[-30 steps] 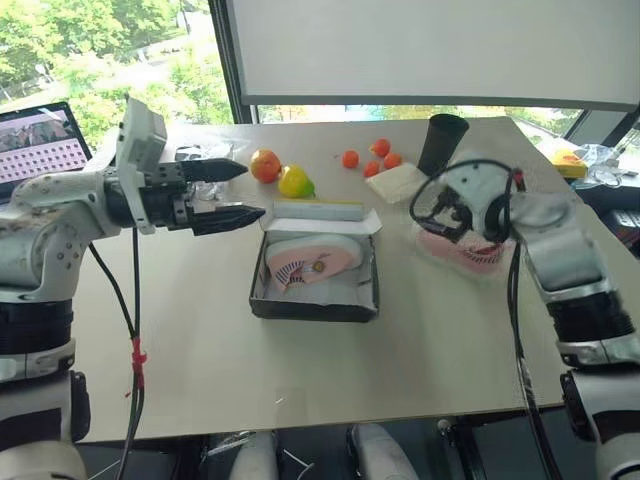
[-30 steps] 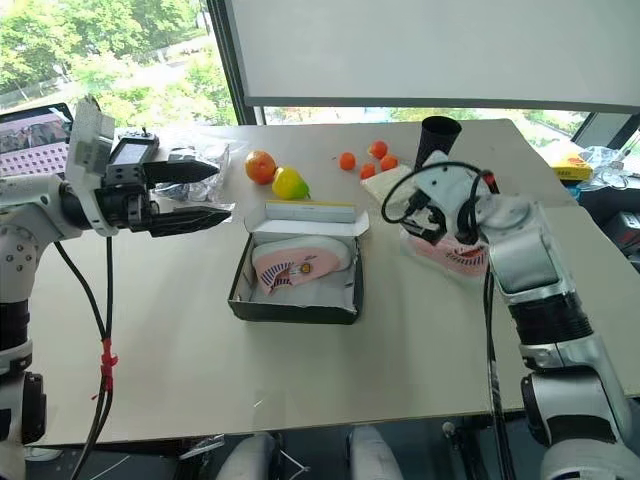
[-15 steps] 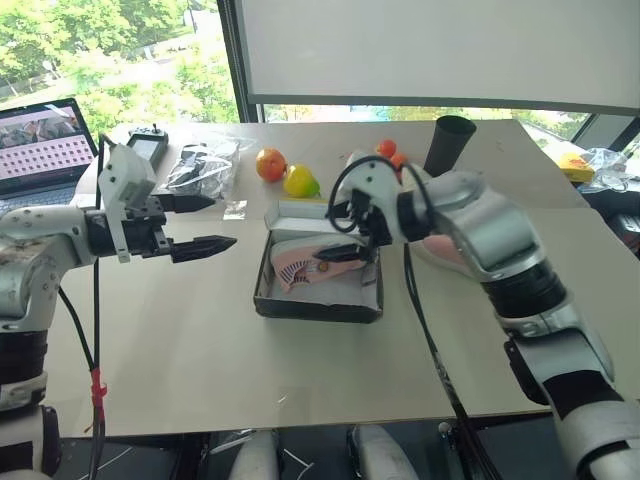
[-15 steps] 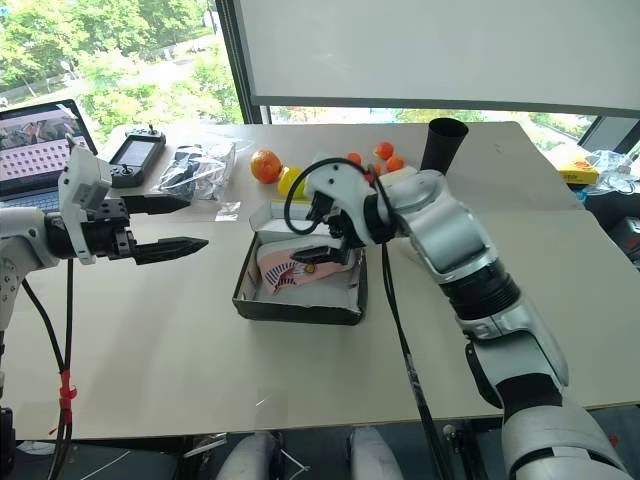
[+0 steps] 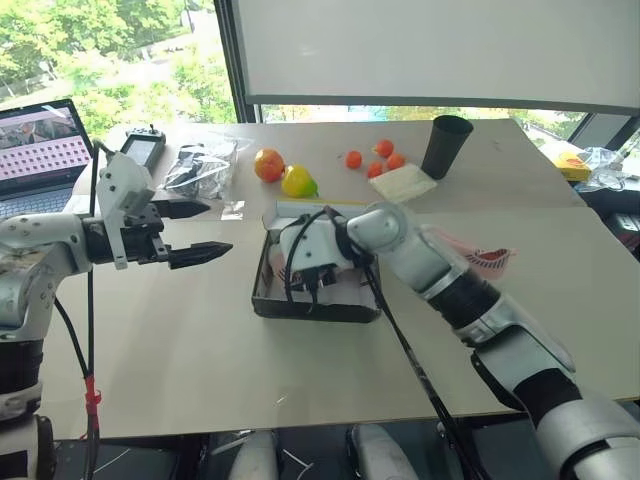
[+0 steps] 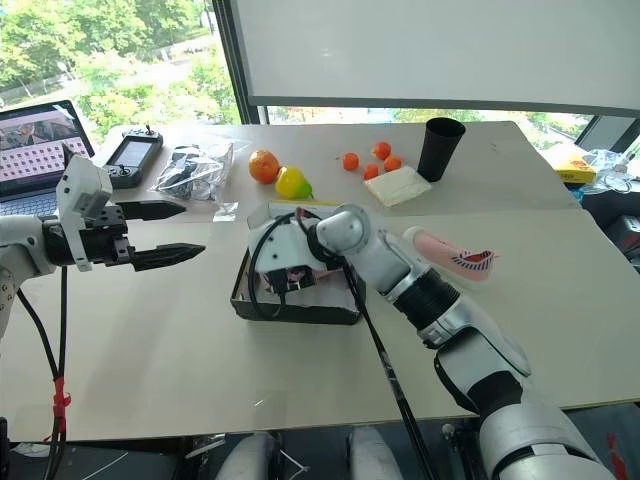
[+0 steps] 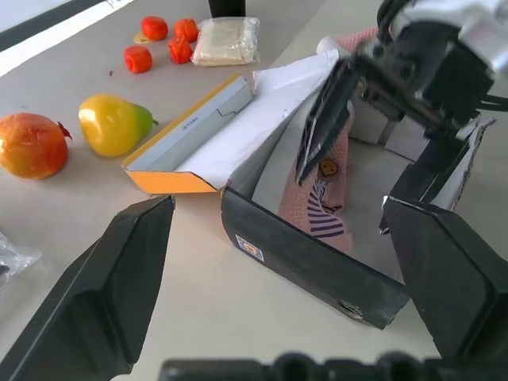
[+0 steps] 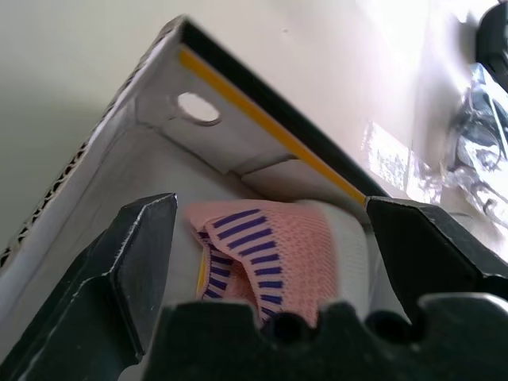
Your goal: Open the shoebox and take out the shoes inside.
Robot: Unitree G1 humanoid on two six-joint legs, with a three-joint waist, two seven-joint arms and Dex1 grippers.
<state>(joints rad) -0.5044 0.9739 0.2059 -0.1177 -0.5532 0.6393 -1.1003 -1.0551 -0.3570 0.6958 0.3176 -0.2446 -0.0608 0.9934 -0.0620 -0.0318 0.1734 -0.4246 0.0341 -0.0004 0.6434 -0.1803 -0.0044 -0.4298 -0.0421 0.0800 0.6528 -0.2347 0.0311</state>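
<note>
Right hand (image 7: 333,119) inside open shoebox (image 5: 315,300), fingers apart either side of pink shoe (image 8: 270,254) lying in it, not clamped. Left hand (image 5: 195,232) off to shoebox's left above surface (image 5: 200,350), fingers spread, nothing between them. Shoebox at middle of surface, lid folded back, white inside. Count: one shoe in box, second shoe (image 6: 455,255) out on surface to its right. Beyond: one black cup (image 5: 445,145), one orange fruit (image 5: 267,164), one yellow pear (image 5: 298,181), four small red fruits (image 5: 352,159), one wrapped packet (image 5: 402,183).
</note>
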